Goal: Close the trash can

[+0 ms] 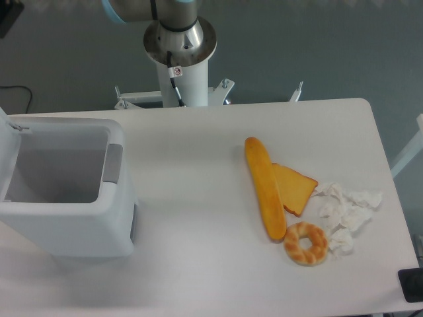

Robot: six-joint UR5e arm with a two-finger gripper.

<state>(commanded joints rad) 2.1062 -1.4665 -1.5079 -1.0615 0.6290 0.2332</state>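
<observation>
The trash can (66, 191) sits at the left end of the white table (198, 218), a big boxy white bin with rounded corners, and it stands open: you look straight down into its pale, shadowed inside. Its lid (5, 129) is tipped up on the far left, only a narrow white edge of it showing at the frame border, with the hinge corner just beside the bin's back rim. A grey rectangular tab (113, 163) lies on the right-hand rim of the bin. Behind the table the arm's round base (180, 41) rises on a white column, and part of the arm (132, 8) runs off the top of the picture towards the left. Of the gripper (8, 12) only a dark scrap pokes into the top left corner, high above and behind the bin and well apart from it; I cannot tell whether its claw is spread or pressed together. Over on the right half of the table lies a long golden baguette (265, 187), with a slice of toast (294, 189) touching its right side. A twisted bread ring (306, 243) sits just below the baguette's near end, and crumpled white tissue (346, 213) lies beside the toast and the ring.
</observation>
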